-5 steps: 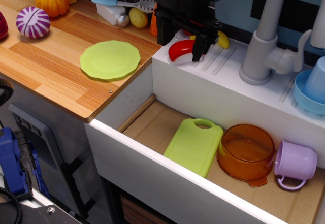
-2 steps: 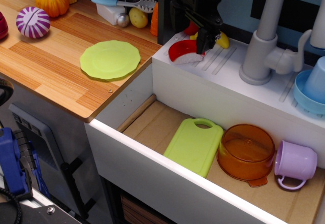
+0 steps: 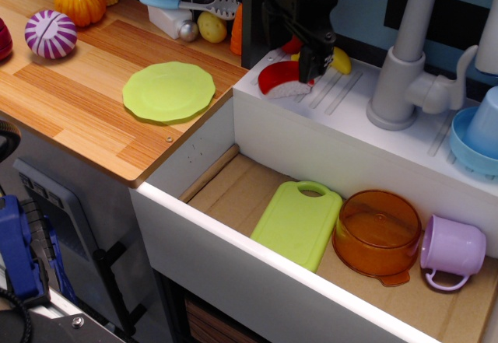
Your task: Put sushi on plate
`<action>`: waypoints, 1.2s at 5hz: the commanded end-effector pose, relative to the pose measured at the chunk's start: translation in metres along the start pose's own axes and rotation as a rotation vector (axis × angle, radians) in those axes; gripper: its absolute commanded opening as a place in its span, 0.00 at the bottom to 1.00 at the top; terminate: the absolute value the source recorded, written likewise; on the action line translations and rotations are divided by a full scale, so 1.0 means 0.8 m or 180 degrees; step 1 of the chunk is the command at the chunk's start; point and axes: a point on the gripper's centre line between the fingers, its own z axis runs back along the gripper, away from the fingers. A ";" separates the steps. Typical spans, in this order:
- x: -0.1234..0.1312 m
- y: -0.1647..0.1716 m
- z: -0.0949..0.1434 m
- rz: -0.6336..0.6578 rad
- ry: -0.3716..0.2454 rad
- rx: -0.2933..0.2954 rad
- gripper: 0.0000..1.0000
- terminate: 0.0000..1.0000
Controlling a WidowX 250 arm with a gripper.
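Observation.image shows the sushi point(image 3: 282, 79) tilted on the sink ledge point(image 3: 342, 110), gripper point(image 3: 299, 55) open and hovering near it; light, rigid, glossy-slick, best pinched at the rice base, far from plate point(image 3: 169, 91).

Green cutting board point(image 3: 297, 224), orange pot point(image 3: 377, 233) and purple cup point(image 3: 452, 250) in the sink basin point(image 3: 226, 183).

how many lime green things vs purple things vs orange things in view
lime green: 2, the plate and the cutting board
purple: 2, the striped ball and the cup
orange: 3, the pumpkin, the carrot and the bowl
total: 7
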 end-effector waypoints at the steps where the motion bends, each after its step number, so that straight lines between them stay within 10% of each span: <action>1: 0.011 0.013 0.007 -0.0071 -0.0141 0.0147 1.00 0.00; 5: 0.009 0.008 -0.032 0.0241 -0.0205 -0.0036 1.00 0.00; 6: 0.007 0.004 -0.034 0.0356 -0.0144 -0.0079 0.00 0.00</action>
